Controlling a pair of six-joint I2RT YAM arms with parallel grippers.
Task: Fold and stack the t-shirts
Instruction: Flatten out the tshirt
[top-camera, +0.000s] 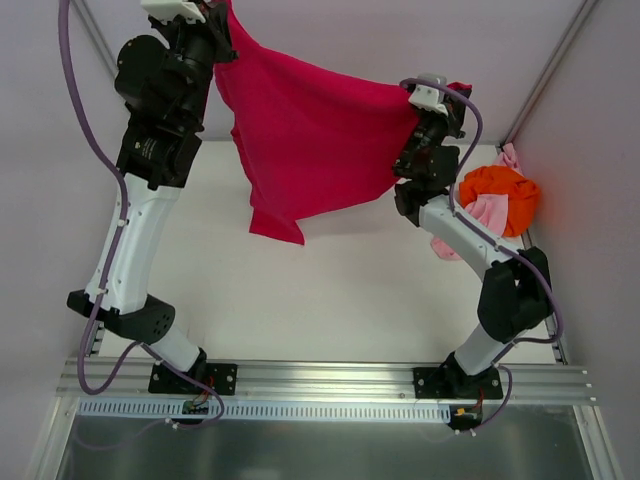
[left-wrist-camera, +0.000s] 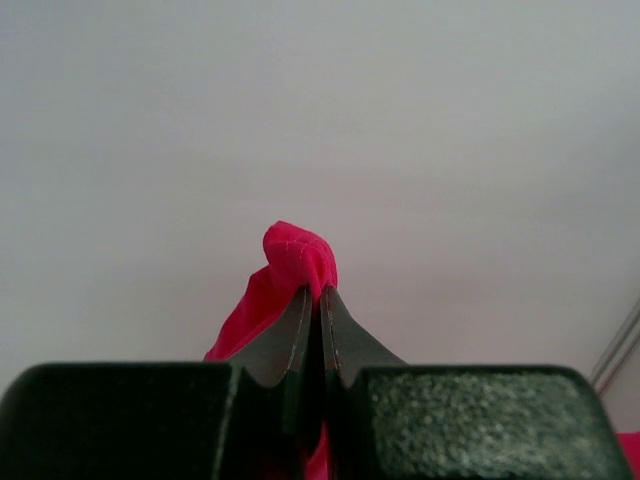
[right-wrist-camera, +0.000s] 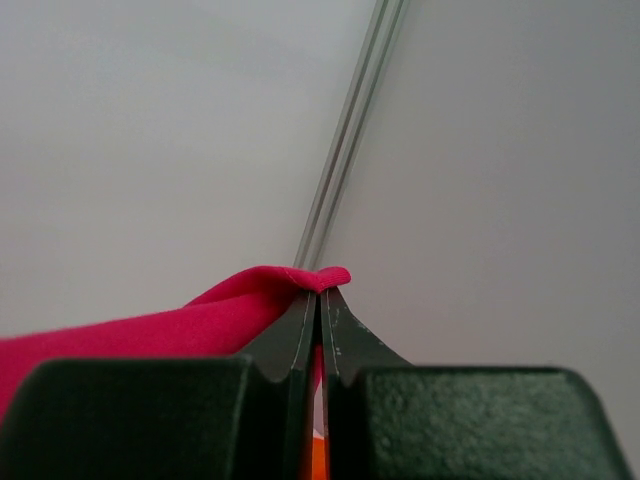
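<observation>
Above the table (top-camera: 300, 300), crimson t-shirt (top-camera: 310, 140) hangs

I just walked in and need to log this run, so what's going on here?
Both arms are holding the crimson t-shirt up in the air, stretched between them. The left gripper is shut on one bunched bit of its edge, and the right gripper is shut on another. The cloth hangs over the table, not yet folded. The orange t-shirt and the pale pink t-shirt lie crumpled together at the table's right side, with neither gripper on them.
</observation>
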